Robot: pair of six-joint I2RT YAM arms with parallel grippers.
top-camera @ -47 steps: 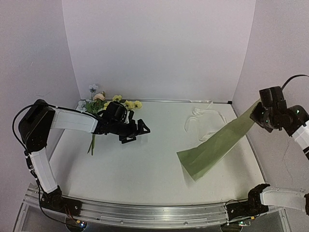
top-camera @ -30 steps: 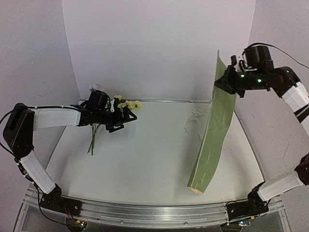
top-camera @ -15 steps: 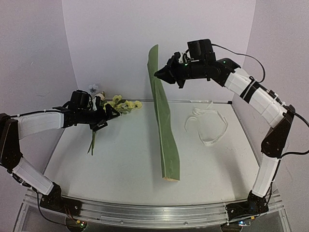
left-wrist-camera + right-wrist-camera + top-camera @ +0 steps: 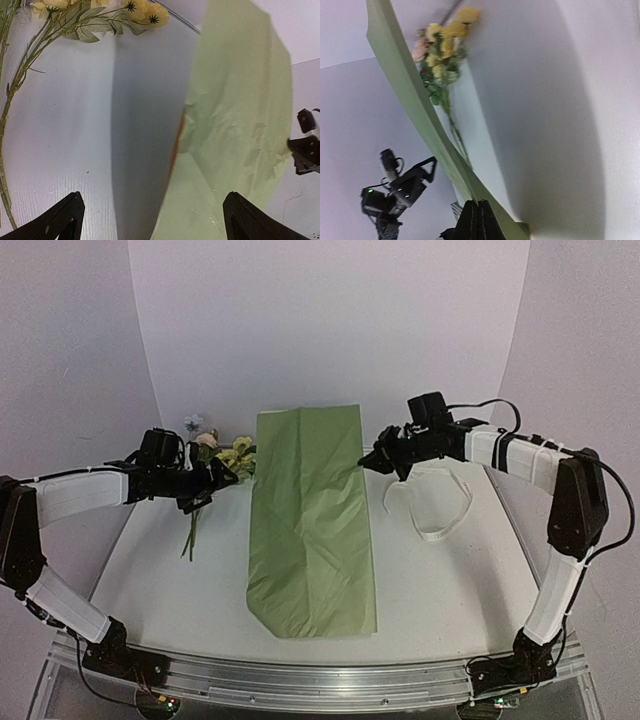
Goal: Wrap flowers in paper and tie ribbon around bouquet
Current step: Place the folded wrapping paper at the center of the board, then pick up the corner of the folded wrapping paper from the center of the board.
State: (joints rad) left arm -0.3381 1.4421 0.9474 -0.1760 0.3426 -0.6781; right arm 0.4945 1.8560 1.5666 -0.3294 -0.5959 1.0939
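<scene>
The olive-green paper (image 4: pixel 310 530) spreads down the middle of the table, its near end resting on the surface and its far end raised. My right gripper (image 4: pixel 374 462) is shut on the paper's far right edge; in the right wrist view the closed fingers (image 4: pixel 477 222) pinch the sheet (image 4: pixel 415 105). The flowers (image 4: pixel 228 454) lie at the back left, stems (image 4: pixel 190 535) pointing towards me. My left gripper (image 4: pixel 214 481) hovers open beside them, just left of the paper. Its wrist view shows wide-apart fingertips (image 4: pixel 62 220), yellow blooms (image 4: pixel 100 12) and paper (image 4: pixel 235 125). The cream ribbon (image 4: pixel 435 508) lies looped at the right.
White walls enclose the table on three sides. A metal rail (image 4: pixel 320 685) runs along the near edge, with both arm bases on it. The right forearm (image 4: pixel 520 450) stretches above the ribbon.
The right arm has swung the paper leftwards and lowered it; the sheet hung edge-on, now it shows its broad face in the middle. The left gripper has barely moved.
</scene>
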